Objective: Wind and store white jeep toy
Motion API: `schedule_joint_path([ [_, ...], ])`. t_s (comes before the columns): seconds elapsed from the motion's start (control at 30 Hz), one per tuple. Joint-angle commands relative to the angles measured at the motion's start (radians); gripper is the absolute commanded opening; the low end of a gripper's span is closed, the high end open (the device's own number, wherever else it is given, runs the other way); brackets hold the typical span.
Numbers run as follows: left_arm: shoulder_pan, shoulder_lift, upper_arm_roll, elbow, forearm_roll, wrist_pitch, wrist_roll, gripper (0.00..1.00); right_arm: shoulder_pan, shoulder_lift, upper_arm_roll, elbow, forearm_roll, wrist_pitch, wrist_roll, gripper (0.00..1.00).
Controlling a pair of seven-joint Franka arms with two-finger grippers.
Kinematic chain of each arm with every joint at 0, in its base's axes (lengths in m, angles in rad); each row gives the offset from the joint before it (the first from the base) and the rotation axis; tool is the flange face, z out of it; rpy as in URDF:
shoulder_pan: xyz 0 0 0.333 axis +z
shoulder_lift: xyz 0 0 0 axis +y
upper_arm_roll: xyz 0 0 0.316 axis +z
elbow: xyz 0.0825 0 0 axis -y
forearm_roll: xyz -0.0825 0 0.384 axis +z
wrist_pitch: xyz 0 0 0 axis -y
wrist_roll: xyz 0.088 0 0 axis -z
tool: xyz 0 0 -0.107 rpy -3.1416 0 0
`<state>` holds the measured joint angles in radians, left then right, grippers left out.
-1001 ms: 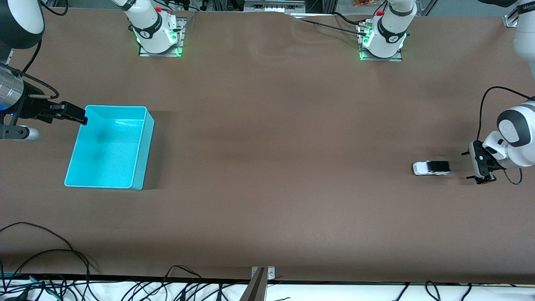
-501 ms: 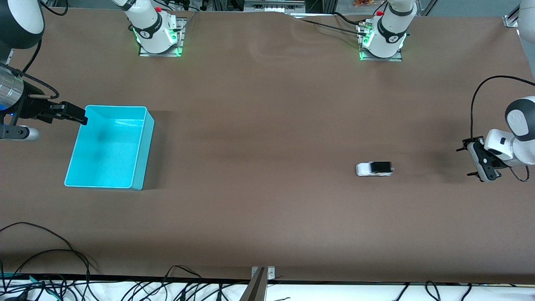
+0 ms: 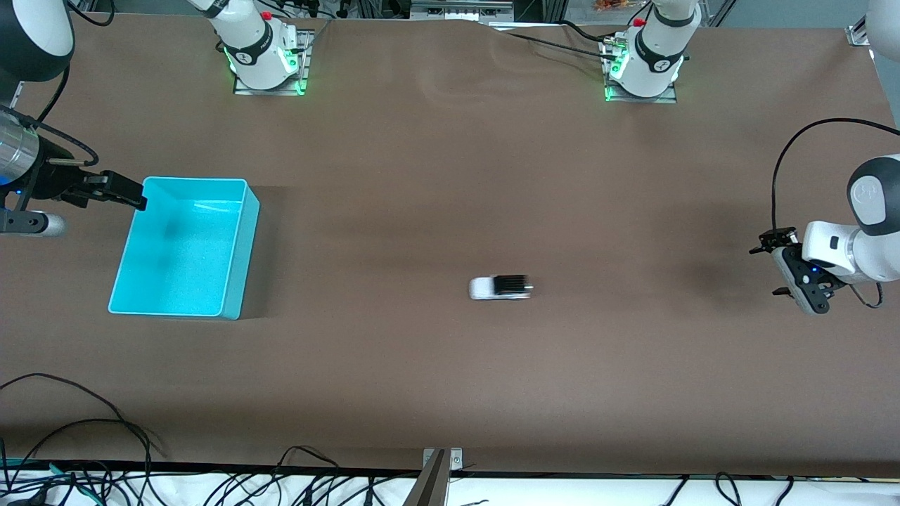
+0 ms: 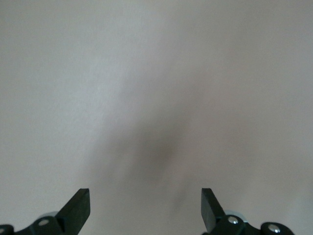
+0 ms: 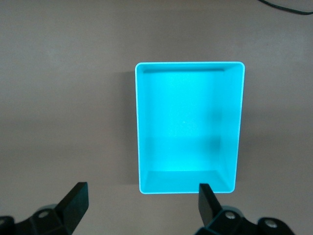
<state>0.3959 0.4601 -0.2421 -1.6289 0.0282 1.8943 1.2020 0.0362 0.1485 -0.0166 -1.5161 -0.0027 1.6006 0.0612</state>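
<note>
Over the rim of the cyan bin (image 3: 184, 246), at the edge away from the toy car, we see the right gripper (image 3: 119, 193) waiting in the air; its own wrist camera looks down into the bin (image 5: 188, 127), which holds nothing, and shows its two fingers (image 5: 76, 203) spread apart with nothing between them.

Moving along from the bin toward the left arm's end of the table, we come to the white jeep toy (image 3: 500, 287). It sits on the brown table (image 3: 422, 176), well apart from the bin, on its wheels with the white hood pointing toward the bin. No gripper touches it.

Farthest from the bin, the left gripper (image 3: 798, 281) hangs over bare table at the left arm's end, its fingers (image 4: 78, 208) parted and empty, with only tabletop under them.

We judge that the winding is done and the car is free on the table, so the storing step is in hand. Next we need a gripper to come down over the car, close across its narrow body, lift it and carry it over the bin. The right gripper is already by the bin, but the car is still well short of it.
</note>
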Motion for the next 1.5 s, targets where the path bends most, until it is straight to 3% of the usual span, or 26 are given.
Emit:
schedule_joint_path([
  [0.0, -0.06, -0.008, 0.001, 0.084, 0.024, -0.116, -0.133, 1.0, 0.005, -0.023, -0.006, -0.009, 0.004, 0.009, -0.003, 1.0],
  [0.4, -0.213, -0.011, 0.0, 0.23, 0.065, -0.322, -0.418, 1.0, 0.005, -0.027, -0.005, -0.009, 0.012, 0.001, -0.001, 1.0],
  [1.0, -0.354, -0.067, -0.002, 0.242, 0.067, -0.397, -0.757, 1.0, 0.022, -0.012, -0.003, -0.015, 0.007, -0.011, -0.027, 1.0],
  [1.47, -0.396, -0.138, 0.0, 0.241, 0.071, -0.471, -0.99, 1.0, 0.047, 0.063, -0.003, -0.009, -0.03, 0.002, -0.383, 1.0],
])
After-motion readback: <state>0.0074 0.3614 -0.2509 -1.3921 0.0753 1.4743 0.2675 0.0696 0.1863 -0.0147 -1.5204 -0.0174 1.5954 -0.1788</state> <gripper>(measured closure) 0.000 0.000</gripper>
